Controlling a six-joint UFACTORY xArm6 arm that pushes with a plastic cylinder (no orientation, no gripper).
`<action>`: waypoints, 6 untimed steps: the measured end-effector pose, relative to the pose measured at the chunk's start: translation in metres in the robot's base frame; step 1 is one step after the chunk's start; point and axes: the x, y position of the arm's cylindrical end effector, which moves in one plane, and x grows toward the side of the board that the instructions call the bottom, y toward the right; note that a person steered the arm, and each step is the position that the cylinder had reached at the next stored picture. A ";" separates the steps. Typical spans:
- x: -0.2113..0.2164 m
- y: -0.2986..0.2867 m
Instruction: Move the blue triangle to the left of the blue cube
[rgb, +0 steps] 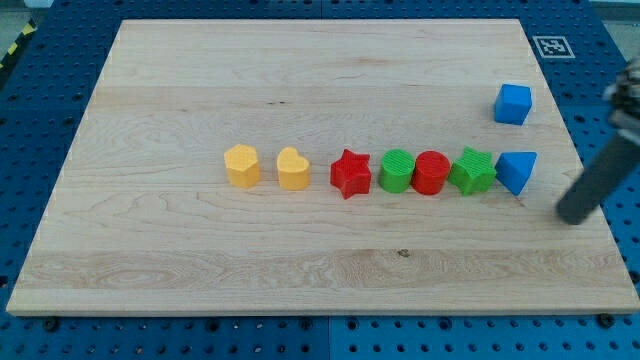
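The blue triangle (517, 171) lies at the right end of a row of blocks, touching the green star (473, 170). The blue cube (513, 103) sits apart, above the triangle near the board's right edge. My tip (572, 216) is at the lower end of the dark rod, to the right of and slightly below the blue triangle, not touching it.
The row runs leftward from the triangle: green star, red cylinder (431, 172), green cylinder (397, 171), red star (350, 174), yellow heart (293, 168), yellow hexagon (242, 165). The wooden board (200, 270) lies on a blue perforated table. A marker tag (552, 46) sits at the top right.
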 end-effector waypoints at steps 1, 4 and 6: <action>0.000 -0.036; -0.042 -0.036; -0.034 -0.035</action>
